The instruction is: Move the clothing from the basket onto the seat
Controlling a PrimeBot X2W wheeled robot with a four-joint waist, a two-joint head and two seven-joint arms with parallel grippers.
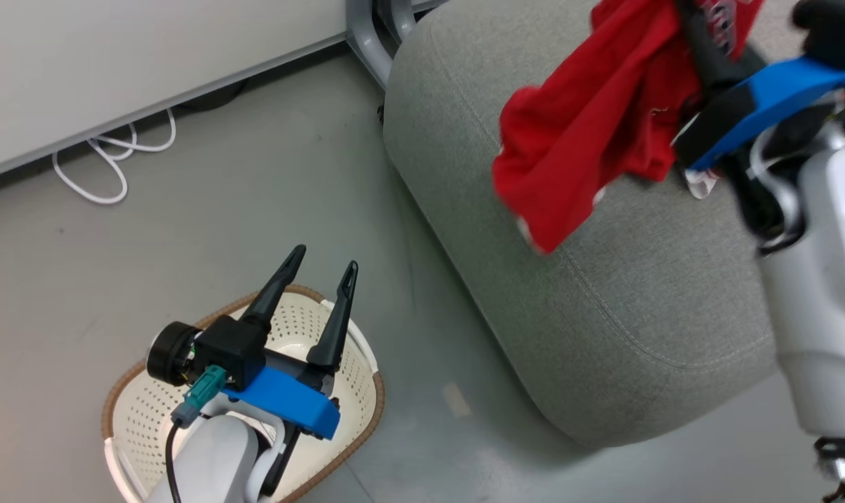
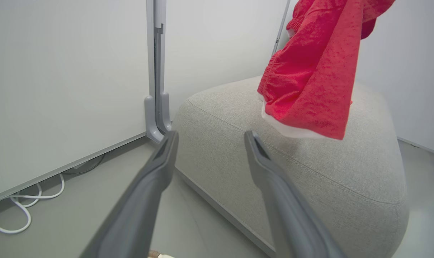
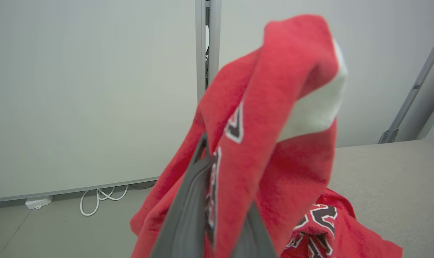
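One clothing bundle (image 1: 590,126) hangs over the seat (image 1: 639,293), pinched by our right gripper (image 3: 210,168); our left gripper (image 1: 325,256) gapes empty above the near-left, seemingly bare basket (image 1: 377,405); release remains.

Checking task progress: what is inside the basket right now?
The basket shows bare perforated plastic on its visible inner walls, with nothing lying there. The left gripper and its forearm cover much of the middle, so that part cannot be checked.
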